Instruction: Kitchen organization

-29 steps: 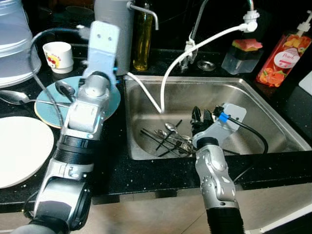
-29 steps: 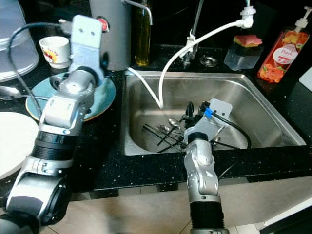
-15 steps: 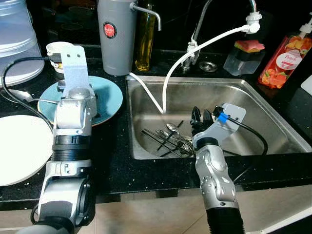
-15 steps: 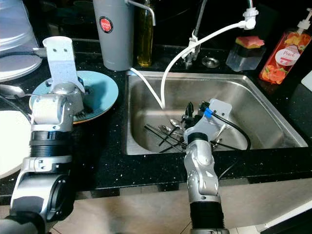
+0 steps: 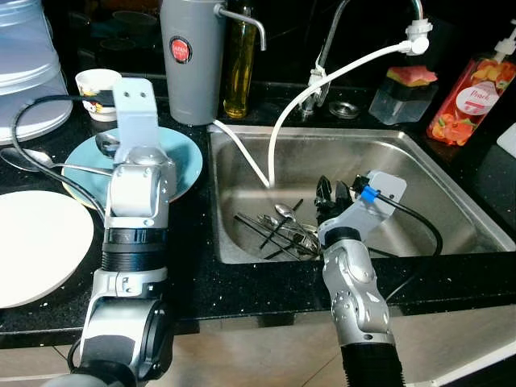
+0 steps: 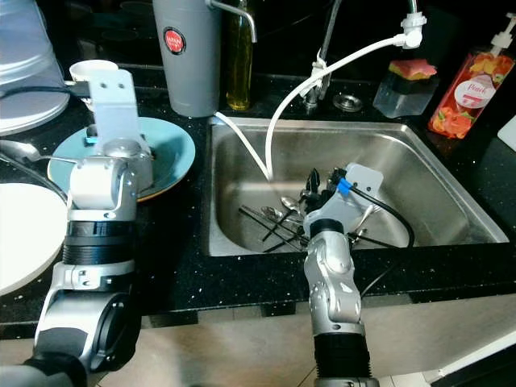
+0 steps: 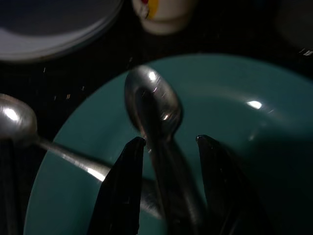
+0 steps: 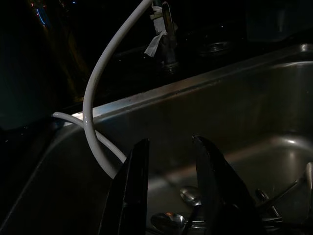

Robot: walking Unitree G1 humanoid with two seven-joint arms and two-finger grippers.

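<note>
A teal plate [image 5: 184,158] lies on the black counter left of the sink, with a metal spoon [image 7: 151,105] resting on it. My left gripper [image 7: 169,142] hovers low over the plate, open, its two fingers on either side of the spoon's handle. A second spoon [image 5: 28,158] lies on the counter with its handle reaching onto the plate. My right gripper [image 5: 330,190] is above the steel sink [image 5: 435,161], open with nothing between its fingers. It is well above a heap of cutlery [image 5: 282,227].
A white plate [image 5: 32,242] sits at the front left. A small cup [image 5: 98,85], a grey canister [image 5: 189,56] and an oil bottle [image 5: 239,56] stand behind the teal plate. A white hose [image 5: 322,81] hangs from the tap into the sink. A soap bottle [image 5: 472,93] stands at the far right.
My left arm has swung from a rightward lean to stand upright over the teal plate, now bracketing the spoon. The right arm has not moved.
</note>
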